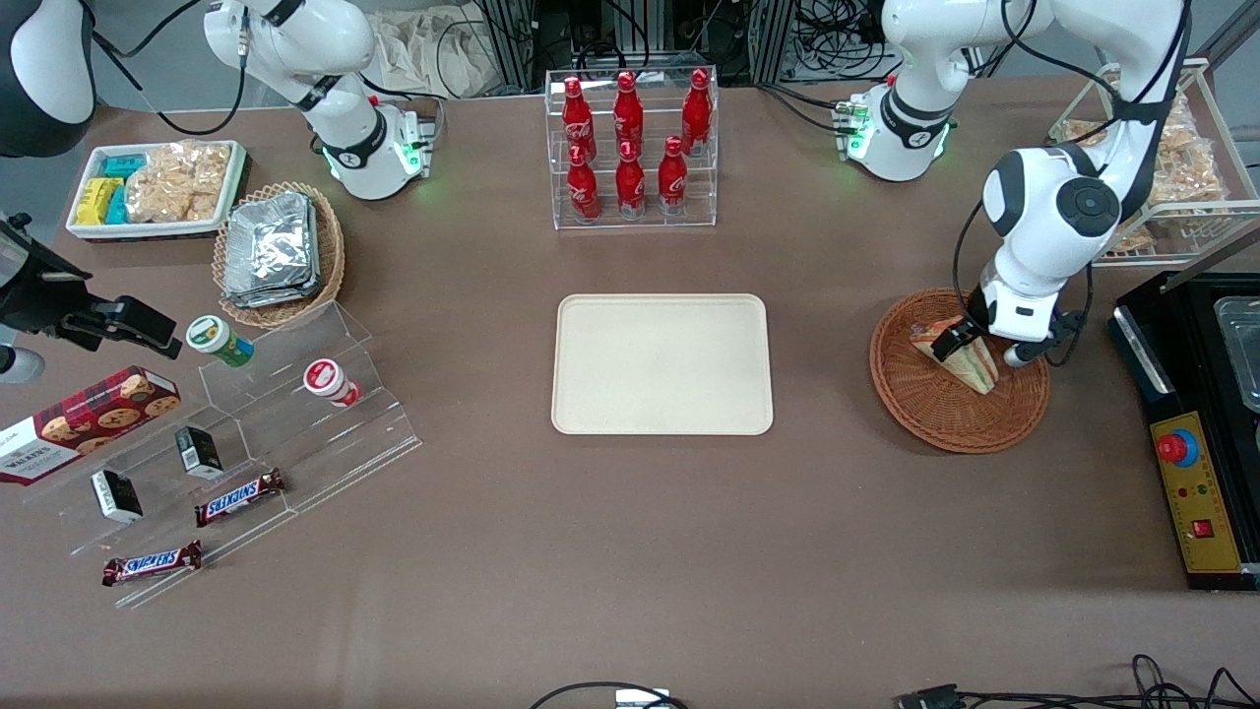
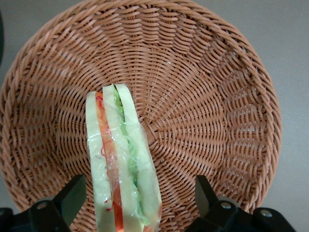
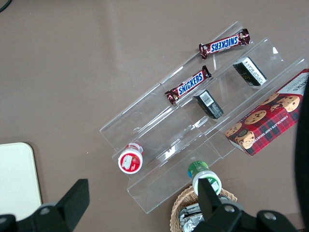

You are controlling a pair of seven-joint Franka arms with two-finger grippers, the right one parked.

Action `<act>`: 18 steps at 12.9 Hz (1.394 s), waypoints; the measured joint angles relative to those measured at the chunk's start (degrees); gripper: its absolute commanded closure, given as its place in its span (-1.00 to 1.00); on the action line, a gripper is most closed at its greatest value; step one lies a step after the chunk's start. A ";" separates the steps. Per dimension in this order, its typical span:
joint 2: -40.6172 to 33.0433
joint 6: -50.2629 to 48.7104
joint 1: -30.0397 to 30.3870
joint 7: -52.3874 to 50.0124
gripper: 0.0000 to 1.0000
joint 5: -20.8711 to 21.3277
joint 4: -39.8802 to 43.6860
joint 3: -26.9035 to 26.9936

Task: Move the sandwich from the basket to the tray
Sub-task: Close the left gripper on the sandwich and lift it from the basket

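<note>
The sandwich [image 1: 969, 367], a plastic-wrapped wedge with pale bread and green, orange and red layers, lies in the round brown wicker basket [image 1: 943, 431] toward the working arm's end of the table. My gripper [image 1: 981, 350] is above the basket, open, with one black finger on each side of the wedge. In the left wrist view the sandwich [image 2: 123, 164] stands on edge between the fingers [image 2: 72, 194], closer to one finger than the other, with a gap showing on both sides over the basket [image 2: 207, 96]. The cream-beige tray [image 1: 661, 364] lies flat at the table's middle, with nothing on it.
A clear rack of red bottles [image 1: 631, 148] stands farther from the front camera than the tray. A black control box [image 1: 1193, 443] and a wire rack of snack bags [image 1: 1166, 158] flank the basket. A clear stepped shelf [image 1: 246, 443] with snacks lies toward the parked arm's end.
</note>
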 measured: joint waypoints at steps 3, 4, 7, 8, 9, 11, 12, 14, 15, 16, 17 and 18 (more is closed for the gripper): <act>1.18 2.03 0.00 -0.04 -1.00 0.00 -0.82 0.00; 1.62 2.40 0.00 -0.06 -0.96 0.00 -0.95 0.01; 2.40 2.83 0.00 -0.09 -0.41 0.00 -1.06 0.01; 2.50 2.97 -0.01 -0.10 -0.08 0.00 -1.12 0.13; 2.63 3.33 0.00 -0.10 0.17 0.00 -1.26 0.61; 2.82 3.97 0.00 0.37 0.29 0.00 -1.47 1.64; 2.78 4.03 0.00 1.04 0.33 0.01 -1.47 1.82; 2.18 3.53 0.00 2.75 0.36 0.01 -1.45 1.83; 1.29 1.95 0.00 3.88 0.36 0.03 -1.31 1.83; -0.10 -0.25 0.00 5.60 0.36 0.03 -0.92 1.87; -1.82 -2.34 -0.01 7.07 0.37 0.03 -0.42 2.16; -3.52 -4.30 -0.01 8.19 0.43 0.03 0.19 2.80</act>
